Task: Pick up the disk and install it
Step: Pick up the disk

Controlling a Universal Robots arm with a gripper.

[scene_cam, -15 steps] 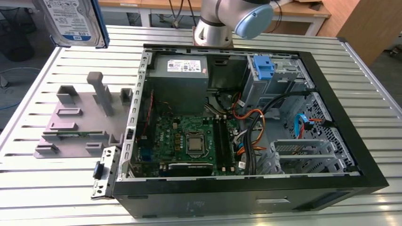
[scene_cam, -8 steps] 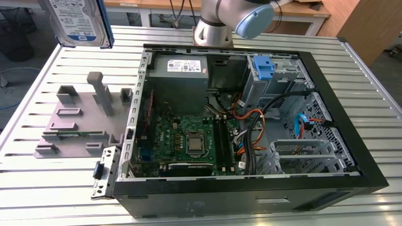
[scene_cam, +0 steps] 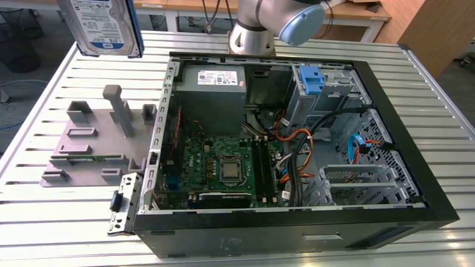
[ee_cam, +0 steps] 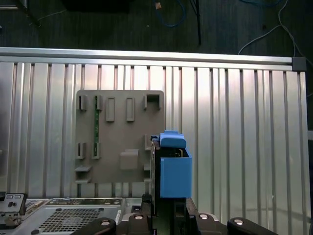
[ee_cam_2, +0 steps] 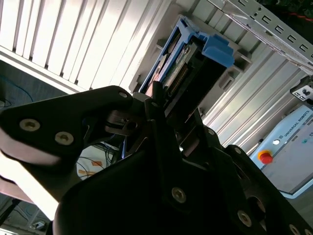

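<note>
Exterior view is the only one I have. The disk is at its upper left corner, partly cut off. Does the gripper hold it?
Observer: Yes. In both wrist views the gripper is shut on the disk, gripping one end.
Operator: Which end is free?
Observer: The end with the carrier's blue tab; it points away from the gripper.
Operator: What is beyond that free end?
Observer: In the first wrist view, the grey fixture lying on the slatted table, with the disk seen edge-on in front of it.
</note>
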